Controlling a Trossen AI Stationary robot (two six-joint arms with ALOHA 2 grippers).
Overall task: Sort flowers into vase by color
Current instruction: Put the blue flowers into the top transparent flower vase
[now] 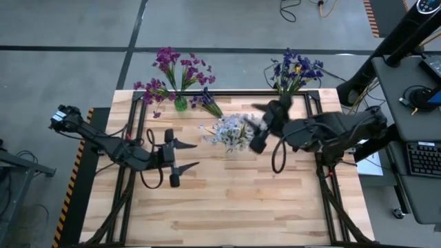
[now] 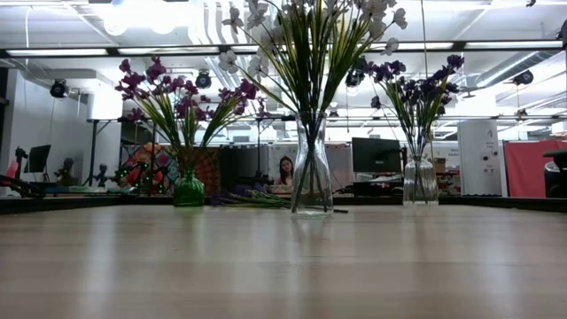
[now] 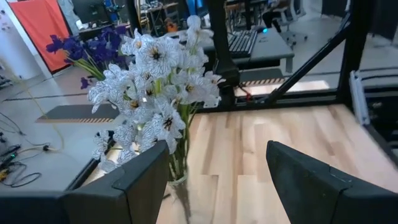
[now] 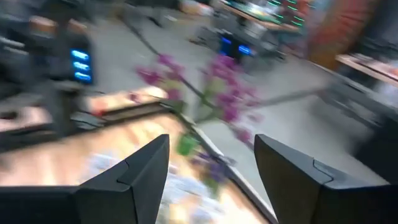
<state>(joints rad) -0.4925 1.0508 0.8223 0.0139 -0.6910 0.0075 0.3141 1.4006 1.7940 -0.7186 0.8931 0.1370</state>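
**Inspector:** Report the flowers' positions.

**Assistant:** Three vases stand along the far side of the wooden counter (image 1: 227, 200). The magenta-purple flowers (image 1: 173, 69) sit in a small green vase (image 1: 180, 104) toward the left arm's side. The white-lavender flowers (image 1: 231, 131) stand upright in a clear glass vase (image 2: 312, 182) near the middle, somewhat nearer than the other two. The blue-violet flowers (image 1: 296, 69) are in another clear vase (image 2: 420, 182) on the right arm's side. One loose blue-violet spray (image 1: 207, 102) lies flat on the counter, just beside the green vase and between it and the white bunch.

**Inspector:** Left gripper?

**Assistant:** The left gripper (image 1: 185, 156) is released, fingers partly open, nothing between them. It hovers over the counter, near the white-lavender flowers but apart from them, and pointed their way; its wrist view looks straight at those blossoms.

**Inspector:** Right gripper?

**Assistant:** The right gripper (image 1: 265, 124) is just beside the white-lavender flowers, on the side away from the left arm. In its wrist view the fingers (image 4: 134, 180) stand apart with nothing held between them. That view is motion-blurred, though the magenta-purple flowers and green vase are recognisable ahead of it.

**Inspector:** Anything beyond the counter?

**Assistant:** A person (image 2: 285, 170) is seated at a desk in the room behind.
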